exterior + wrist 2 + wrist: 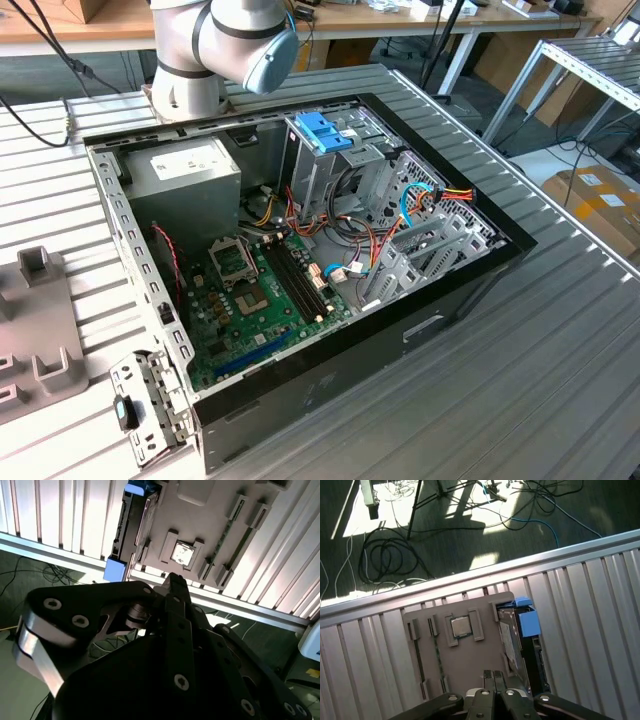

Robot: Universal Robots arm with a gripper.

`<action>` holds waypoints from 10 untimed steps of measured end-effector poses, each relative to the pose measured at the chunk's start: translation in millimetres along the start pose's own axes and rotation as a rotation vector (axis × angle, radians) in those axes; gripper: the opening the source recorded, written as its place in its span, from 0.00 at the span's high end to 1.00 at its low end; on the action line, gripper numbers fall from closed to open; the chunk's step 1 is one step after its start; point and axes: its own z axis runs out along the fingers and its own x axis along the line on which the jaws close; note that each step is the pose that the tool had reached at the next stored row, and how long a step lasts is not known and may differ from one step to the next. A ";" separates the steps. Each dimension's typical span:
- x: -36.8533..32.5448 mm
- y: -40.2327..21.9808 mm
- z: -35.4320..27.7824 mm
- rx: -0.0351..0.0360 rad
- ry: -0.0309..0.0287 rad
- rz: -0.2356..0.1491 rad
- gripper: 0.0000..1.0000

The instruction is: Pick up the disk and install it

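The disk [519, 642] is a dark flat drive in a black carrier with a blue end tab. It stands on edge in a slot of a grey holder plate [465, 662] on the slatted table. In both wrist views my gripper [493, 674] hovers above the plate with its black fingers pressed together and nothing between them. It is beside the disk, not touching it. The second wrist view shows the disk [129, 530] beyond the gripper [175, 579]. In the exterior view an open computer case [300, 250] lies on the table, with a tall grey drive cage [320, 170] inside.
A processor chip [460, 626] and thin memory sticks [436, 650] also sit in the holder plate [40, 320]. The case holds a motherboard [265, 290], a power supply [185, 170], loose cables and a light-blue bracket [325, 130] on the cage. Cables lie on the floor past the table edge [470, 575].
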 end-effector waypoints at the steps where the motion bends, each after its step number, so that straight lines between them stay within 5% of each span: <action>1: 0.0 0.0 0.0 -0.0001 0.0001 -0.003 0.89; 10: 0.0 -0.1 0.0 -0.0008 0.0015 -0.034 0.89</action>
